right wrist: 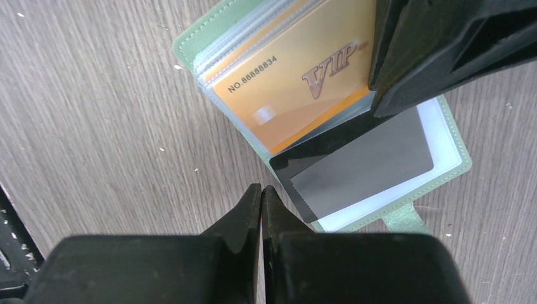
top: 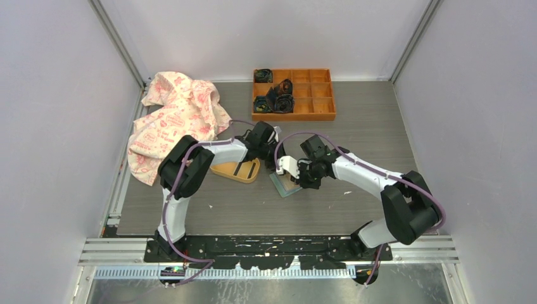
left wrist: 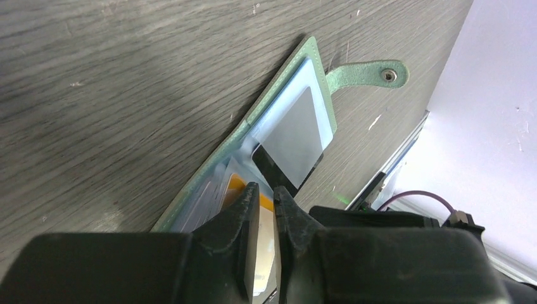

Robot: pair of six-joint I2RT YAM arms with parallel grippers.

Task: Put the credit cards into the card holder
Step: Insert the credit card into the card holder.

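On the grey tabletop [top: 367,133], between the two arms, the mint-green card holder [right wrist: 196,38] lay open and flat, its strap and snap [left wrist: 388,75] flung outward. An orange card [right wrist: 285,82] marked VIP sat in an upper clear sleeve, and a grey card [right wrist: 367,164] with a dark band lay slightly askew at the lower sleeve [right wrist: 440,117]; whether it was fully seated could not be told. The left gripper [left wrist: 266,193], nearly closed, appeared to pinch the sleeved orange card by its edge, lifting that page. The right gripper [right wrist: 261,190], fingers pressed together and holding nothing, hung over bare tabletop just beside the grey card's dark end. The cards looked light, thin, stiff and slick, best nipped by a short edge or nudged along their length. The holder looked soft and light, likely to slide or fold under a push, so its cover probably needed pinning down. The flimsy sleeves seemed apt to buckle or close unless a page was held up.
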